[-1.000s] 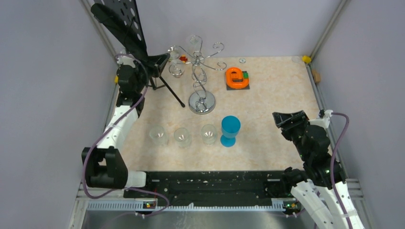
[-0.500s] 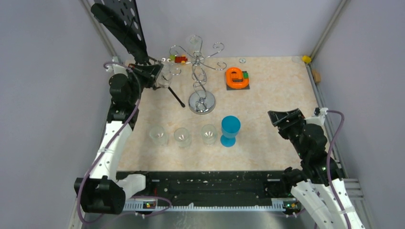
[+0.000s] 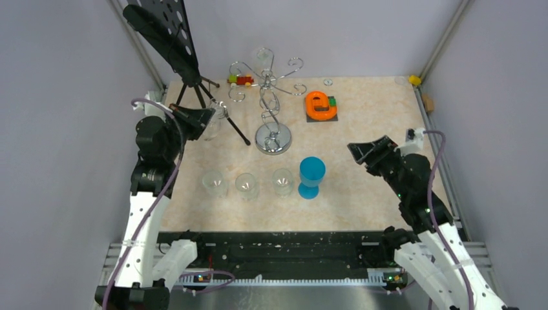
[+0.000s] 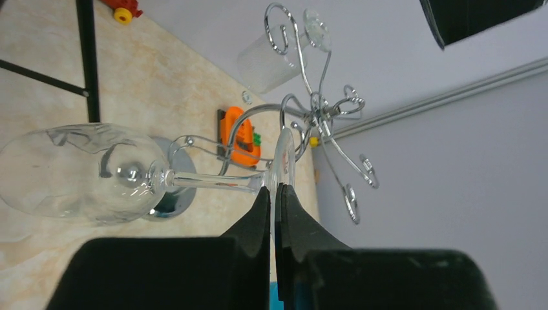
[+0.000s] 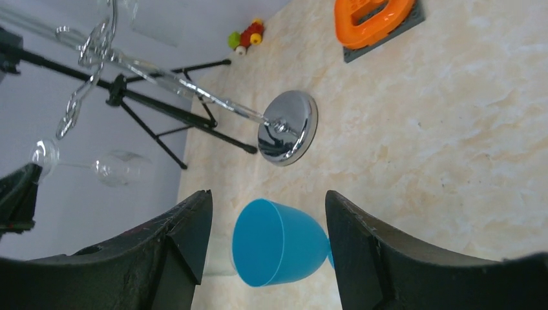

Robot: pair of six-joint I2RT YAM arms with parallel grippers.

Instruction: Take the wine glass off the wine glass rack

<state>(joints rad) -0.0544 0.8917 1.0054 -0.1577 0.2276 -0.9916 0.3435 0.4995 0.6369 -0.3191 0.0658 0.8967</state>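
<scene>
Pulled back from the rack (image 3: 273, 138) toward the left of the top view, the left gripper (image 4: 274, 192) pinches the foot of a glass (image 4: 84, 174), which is clear of the hooks and hangs upside down above the table (image 3: 375, 110). A second glass (image 4: 271, 58) hangs on the rack, upper centre. The right gripper (image 5: 266, 194), fingers spread and empty, has swung left toward the blue cup (image 5: 278, 242).

You are seeing the clear wine glass (image 4: 84, 174) hanging upside down in the air, the left gripper (image 4: 274, 192) pinching its foot, apart from the shiny wire rack (image 3: 272, 138) standing upright beside it
</scene>
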